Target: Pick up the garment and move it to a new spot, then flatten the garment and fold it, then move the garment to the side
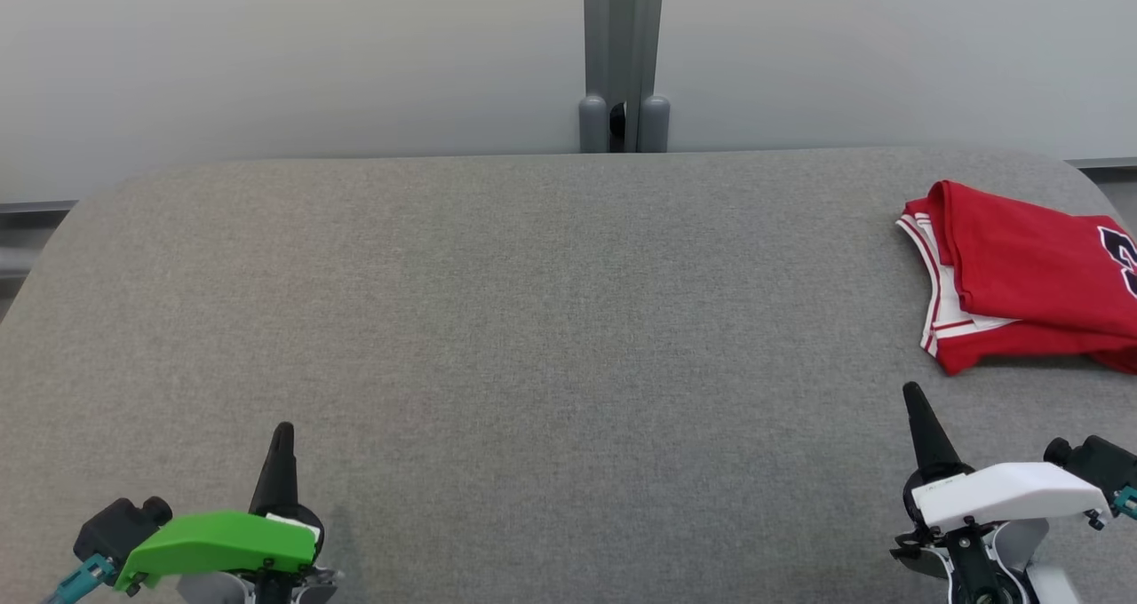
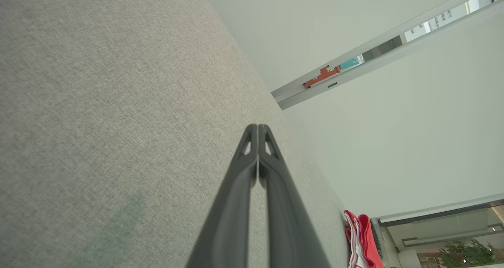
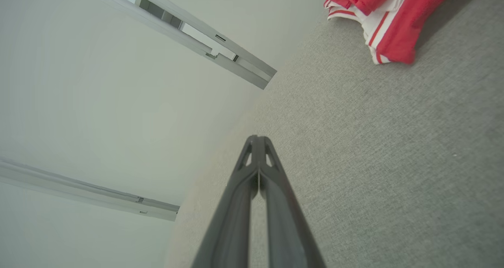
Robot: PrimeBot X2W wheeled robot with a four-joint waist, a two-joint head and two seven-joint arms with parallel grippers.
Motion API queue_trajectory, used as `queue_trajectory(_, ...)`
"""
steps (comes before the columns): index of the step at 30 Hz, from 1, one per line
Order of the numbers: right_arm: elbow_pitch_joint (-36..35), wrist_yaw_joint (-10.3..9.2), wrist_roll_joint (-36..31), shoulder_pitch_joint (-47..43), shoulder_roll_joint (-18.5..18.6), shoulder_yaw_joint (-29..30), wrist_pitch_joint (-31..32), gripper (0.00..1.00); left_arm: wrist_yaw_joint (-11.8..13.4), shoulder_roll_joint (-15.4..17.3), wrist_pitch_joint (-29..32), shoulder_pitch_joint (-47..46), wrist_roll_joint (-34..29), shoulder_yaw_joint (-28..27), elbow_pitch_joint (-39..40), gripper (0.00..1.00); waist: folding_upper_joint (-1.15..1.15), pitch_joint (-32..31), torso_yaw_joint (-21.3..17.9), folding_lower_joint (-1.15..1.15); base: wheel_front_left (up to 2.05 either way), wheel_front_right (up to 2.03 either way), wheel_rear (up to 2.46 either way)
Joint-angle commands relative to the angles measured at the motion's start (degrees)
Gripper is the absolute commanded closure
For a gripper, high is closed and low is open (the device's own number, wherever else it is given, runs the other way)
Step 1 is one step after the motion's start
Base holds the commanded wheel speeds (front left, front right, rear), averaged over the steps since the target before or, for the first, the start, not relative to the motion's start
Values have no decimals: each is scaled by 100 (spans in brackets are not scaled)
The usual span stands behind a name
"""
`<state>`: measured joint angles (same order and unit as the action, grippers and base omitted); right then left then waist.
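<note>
Left fingers (image 1: 279, 466), right fingers (image 1: 926, 431): pressed shut, empty | garment (image 1: 1021, 275): folded over at desk's (image 1: 533, 320) right edge, near right fingers | you: nothing left to pick up; stay shut, keep clear.

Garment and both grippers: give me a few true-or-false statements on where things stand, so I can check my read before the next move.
1. The left gripper and the right gripper are both shut and empty. True.
2. The garment, lying on the table, is nearer the right gripper than the left gripper. True.
3. The garment is spread flat in the middle of the table. False: it lies folded over at the table's right side.
4. The right gripper touches the garment. False: bare table shows between them.
</note>
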<state>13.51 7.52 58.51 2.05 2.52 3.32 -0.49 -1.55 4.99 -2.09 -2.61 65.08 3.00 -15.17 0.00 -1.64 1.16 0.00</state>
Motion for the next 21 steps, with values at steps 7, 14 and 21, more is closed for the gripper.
queue_trajectory(7, -27, -1, 529, 181, 34, 66, 113, 100, -118, -21, 127, -196, 451, -179, 75, 100, 0, 19, -12, 0, 0, 0, 0)
queue_trajectory(14, -16, -1, 936, 227, 36, 101, 198, 100, -188, -48, 236, -227, 775, -291, 81, 100, 0, 37, -24, 0, 0, 0, 0)
queue_trajectory(21, -5, -1, 1316, 261, 38, 138, 280, 100, -259, -76, 332, -254, 1071, -401, 89, 100, 0, 56, -35, 0, 0, 0, 0)
